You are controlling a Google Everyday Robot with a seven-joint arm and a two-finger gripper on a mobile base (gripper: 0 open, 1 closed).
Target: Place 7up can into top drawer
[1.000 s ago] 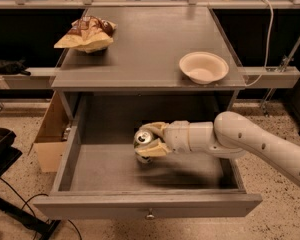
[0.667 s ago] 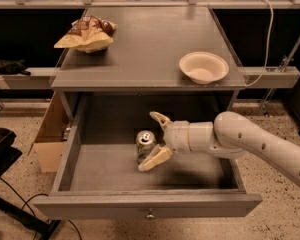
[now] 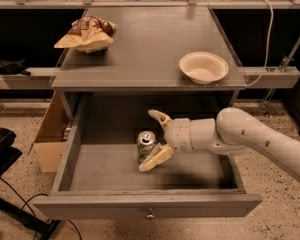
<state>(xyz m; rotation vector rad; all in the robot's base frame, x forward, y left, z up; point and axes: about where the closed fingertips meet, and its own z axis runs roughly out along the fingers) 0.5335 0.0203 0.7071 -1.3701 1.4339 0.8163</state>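
Observation:
The 7up can (image 3: 145, 145) stands upright on the floor of the open top drawer (image 3: 85, 171), near its middle, with its silver pull-tab top facing up. My gripper (image 3: 155, 140) reaches in from the right on the white arm. Its fingers are spread wide, one fingertip (image 3: 156, 115) behind the can and the other (image 3: 151, 163) in front of it, close to the can's right side. The gripper holds nothing.
A white bowl (image 3: 203, 67) sits on the right of the grey tabletop (image 3: 140, 44). A crumpled chip bag (image 3: 86, 33) lies at its back left. A cardboard box (image 3: 49, 136) stands on the floor left of the drawer. The drawer front has a small knob (image 3: 150, 215).
My gripper was at the can a second ago. It has opened wider and drawn back slightly to the right, and the can now stands free on the drawer floor.

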